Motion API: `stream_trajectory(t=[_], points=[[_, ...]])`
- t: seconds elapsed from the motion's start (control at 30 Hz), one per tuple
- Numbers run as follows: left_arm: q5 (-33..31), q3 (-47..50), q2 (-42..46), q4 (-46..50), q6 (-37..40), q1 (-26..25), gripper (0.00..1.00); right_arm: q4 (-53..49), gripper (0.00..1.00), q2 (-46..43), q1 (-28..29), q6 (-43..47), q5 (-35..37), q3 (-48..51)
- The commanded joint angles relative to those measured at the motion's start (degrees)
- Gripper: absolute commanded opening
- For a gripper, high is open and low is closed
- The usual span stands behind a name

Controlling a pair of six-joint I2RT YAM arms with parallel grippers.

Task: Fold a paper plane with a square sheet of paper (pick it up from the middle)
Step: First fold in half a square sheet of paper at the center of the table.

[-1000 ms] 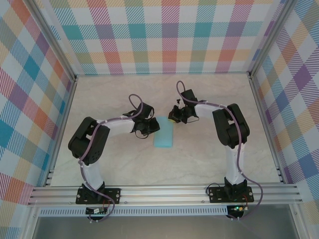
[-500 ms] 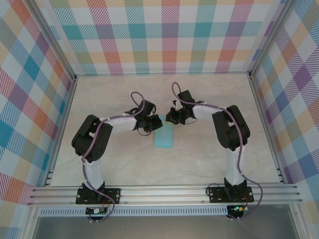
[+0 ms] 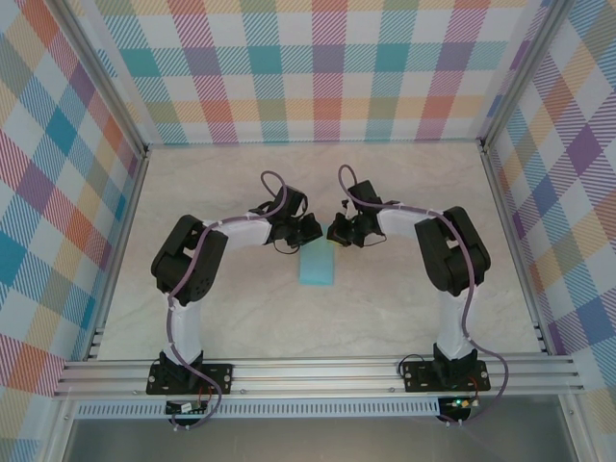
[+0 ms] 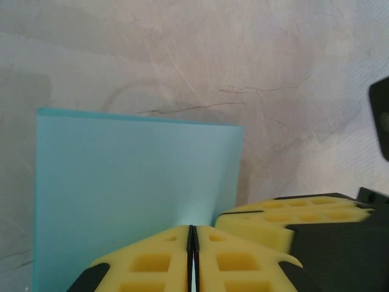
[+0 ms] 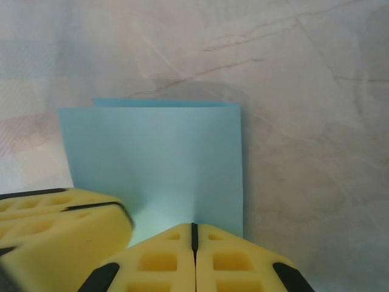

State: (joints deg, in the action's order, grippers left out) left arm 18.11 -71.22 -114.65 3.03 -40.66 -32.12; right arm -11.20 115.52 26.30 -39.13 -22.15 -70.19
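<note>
Paper in left end effector

sheet of paper: 1 | left arm + right arm: 2 | left gripper + right gripper: 2 | table: 1

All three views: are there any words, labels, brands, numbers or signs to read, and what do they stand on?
None: there is no readable text anywhere.
The paper is plain, the left tool and right tool carry unmarked yellow foam, and the table and walls bear only pattern.
</note>
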Motion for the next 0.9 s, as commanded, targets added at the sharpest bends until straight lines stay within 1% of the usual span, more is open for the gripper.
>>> stream_trajectory(t=[0.0, 0.13, 0.23, 0.47, 0.57, 0.7, 0.87], points=[[-2.2, -0.9, 1.1, 1.6, 0.6, 0.2, 0.12, -1.3, 0.05, 2.6, 0.0, 1.2, -1.3, -1.8], [-3.8, 0.1, 2.7, 2.2, 0.2, 0.4, 0.12, -2.6, 0.05, 3.9, 0.5, 2.9, -2.6, -2.7], [-3.8, 0.6, 3.6, 2.3, 0.2, 0.7, 0.12, -3.1, 0.05, 4.2, 1.4, 5.3, -4.2, -3.2], [-2.0, 0.8, 3.5, 1.6, 0.2, 1.3, 0.12, -2.0, 0.05, 3.3, 2.8, 11.1, -11.6, -2.5], [-1.2, 0.4, 2.6, 1.2, 0.2, 1.3, 0.12, -1.2, 0.05, 0.1, 2.7, 10.4, -9.8, -1.3], [0.7, -0.9, 1.4, 0.7, 0.4, 1.3, 0.12, -0.6, 0.08, -4.9, 2.5, 8.1, -4.8, 0.8], [4.1, -3.6, -1.0, 0.6, 1.3, 1.2, 0.12, 0.9, 0.09, -9.8, 1.9, 3.2, 1.4, 6.4]])
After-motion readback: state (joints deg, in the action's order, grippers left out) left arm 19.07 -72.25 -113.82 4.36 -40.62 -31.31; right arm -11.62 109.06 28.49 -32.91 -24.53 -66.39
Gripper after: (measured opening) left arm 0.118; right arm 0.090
